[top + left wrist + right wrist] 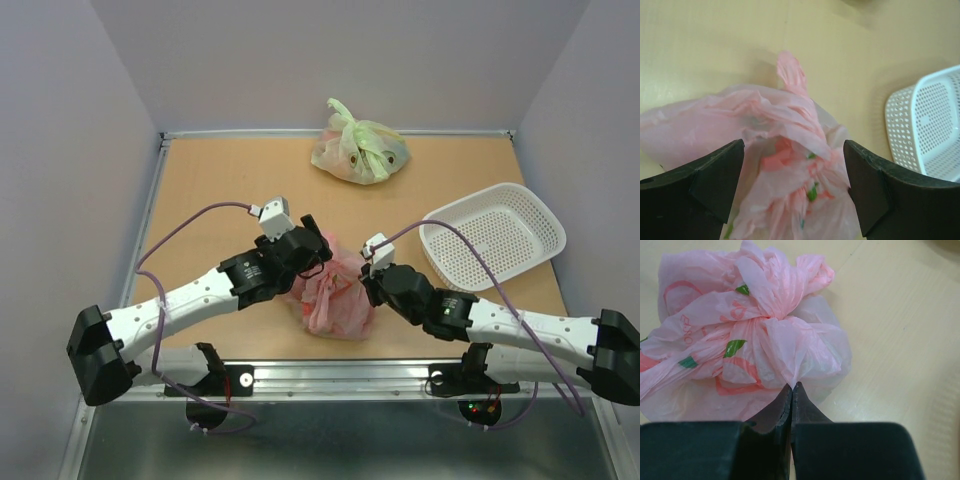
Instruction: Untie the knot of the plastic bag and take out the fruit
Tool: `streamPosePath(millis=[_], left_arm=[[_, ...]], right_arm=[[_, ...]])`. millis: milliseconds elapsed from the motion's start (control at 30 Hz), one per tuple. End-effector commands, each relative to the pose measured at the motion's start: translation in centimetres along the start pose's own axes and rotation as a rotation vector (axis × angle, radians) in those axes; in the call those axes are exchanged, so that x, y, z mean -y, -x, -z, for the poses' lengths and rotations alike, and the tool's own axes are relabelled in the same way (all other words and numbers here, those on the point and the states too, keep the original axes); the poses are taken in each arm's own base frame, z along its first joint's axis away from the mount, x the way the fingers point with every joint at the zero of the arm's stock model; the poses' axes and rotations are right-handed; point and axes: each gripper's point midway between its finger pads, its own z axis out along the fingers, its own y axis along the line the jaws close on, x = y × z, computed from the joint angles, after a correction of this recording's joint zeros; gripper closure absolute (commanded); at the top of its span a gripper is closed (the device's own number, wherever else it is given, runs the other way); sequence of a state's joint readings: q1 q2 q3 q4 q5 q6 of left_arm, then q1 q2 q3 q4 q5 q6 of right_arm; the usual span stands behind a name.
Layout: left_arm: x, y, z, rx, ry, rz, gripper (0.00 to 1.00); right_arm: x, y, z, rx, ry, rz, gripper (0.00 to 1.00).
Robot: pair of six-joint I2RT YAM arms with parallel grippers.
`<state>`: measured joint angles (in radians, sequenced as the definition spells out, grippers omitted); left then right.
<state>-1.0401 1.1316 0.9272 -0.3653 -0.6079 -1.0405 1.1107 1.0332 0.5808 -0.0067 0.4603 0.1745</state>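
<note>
The plastic bag [335, 295] lies on the table [220, 170] at lower centre of the top view, between my two arms. Its knot [771, 316] is tied, and the pink film hides the fruit.

The right gripper [791, 386] has its fingers pressed together on a fold of film just below the knot. The left gripper [794, 165] has its jaws wide apart, straddling the gathered neck and touching nothing that I can see. A twisted ear [791, 75] stands up beyond them, at upper centre of the left wrist view.

I judge the step best done with the right pinch as an anchor. I would close the left fingers on the ear close to the knot and draw it back through the loop slowly. A hard pull may tighten the knot, tear the thin film or lift the whole bag.

The white basket [495, 235] sits at right of the top view, well apart. The pale green bag [358, 150] lies at upper centre. Neither stands in the way.
</note>
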Motion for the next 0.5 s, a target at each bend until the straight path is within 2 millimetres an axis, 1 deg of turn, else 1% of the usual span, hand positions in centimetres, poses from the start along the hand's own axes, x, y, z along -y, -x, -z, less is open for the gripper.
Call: streamPosePath(millis=[0, 100, 133, 167, 200, 267, 333, 400, 467], left_arm=[[1.2, 1.0, -1.2, -0.029, -0.050, 0.004, 0.08], [0.9, 0.4, -2.4, -0.055, -0.030, 0.000, 0.09], [0.8, -0.2, -2.9, -0.070, -0.024, -0.005, 0.09], [1.0, -0.5, -3.2, -0.078, -0.037, 0.006, 0.09], [0.9, -1.2, -3.4, -0.098, -0.040, 0.005, 0.11], [1.1, -1.5, -3.7, -0.108, -0.050, 0.018, 0.11], [0.8, -2.5, -4.1, -0.133, -0.043, 0.015, 0.13], [0.4, -3.1, -4.4, -0.147, -0.032, 0.019, 0.19], [-0.3, -3.8, -4.7, -0.157, -0.015, 0.015, 0.28]], right_arm=[[-0.3, 3.2, 0.4, 0.114, 0.006, -0.007, 0.99], [-0.5, 3.2, 0.4, 0.117, 0.011, 0.003, 0.99], [-0.4, 3.2, 0.3, 0.116, 0.008, 0.005, 0.99], [-0.4, 3.0, 0.2, 0.111, 0.003, 0.009, 0.99], [-0.4, 2.9, 0.1, 0.113, 0.002, 0.013, 0.99], [-0.4, 2.7, 0.0, 0.111, 0.000, 0.018, 0.99], [-0.4, 2.5, -0.2, 0.106, -0.005, 0.024, 0.99], [-0.4, 2.4, -0.3, 0.105, -0.004, 0.028, 0.99], [-0.6, 2.5, -0.3, 0.109, -0.003, 0.031, 0.99]])
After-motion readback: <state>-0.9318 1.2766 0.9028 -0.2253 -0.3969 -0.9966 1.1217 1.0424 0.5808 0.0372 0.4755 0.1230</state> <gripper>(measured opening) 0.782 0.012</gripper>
